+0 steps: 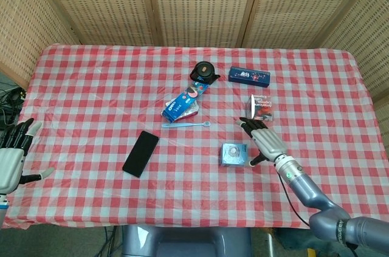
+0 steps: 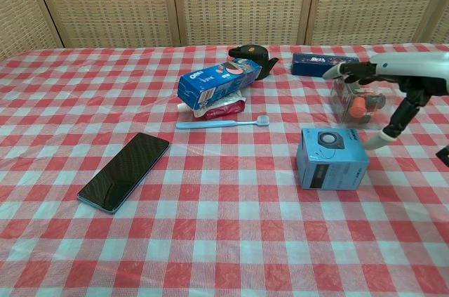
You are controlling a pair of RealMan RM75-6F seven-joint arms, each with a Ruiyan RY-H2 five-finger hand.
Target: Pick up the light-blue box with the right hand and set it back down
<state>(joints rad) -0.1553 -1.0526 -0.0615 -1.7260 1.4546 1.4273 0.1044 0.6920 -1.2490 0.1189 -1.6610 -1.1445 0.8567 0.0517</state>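
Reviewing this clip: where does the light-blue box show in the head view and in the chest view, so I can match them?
Head view: light-blue box lower centre-right, flat on the cloth, beside the right hand.
Chest view: light-blue box right of centre, upright.
Shared landmark: the blue toothbrush, up-left of the box in both.

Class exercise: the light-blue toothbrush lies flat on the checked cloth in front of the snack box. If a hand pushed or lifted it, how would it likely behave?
The toothbrush is thin and slender, so it is probably light and would likely slide or spin when nudged. Lying flat on the tablecloth, it offers little height to grip, so pinching it may be fiddly. It looks like rigid plastic, so probably stiff, not floppy.
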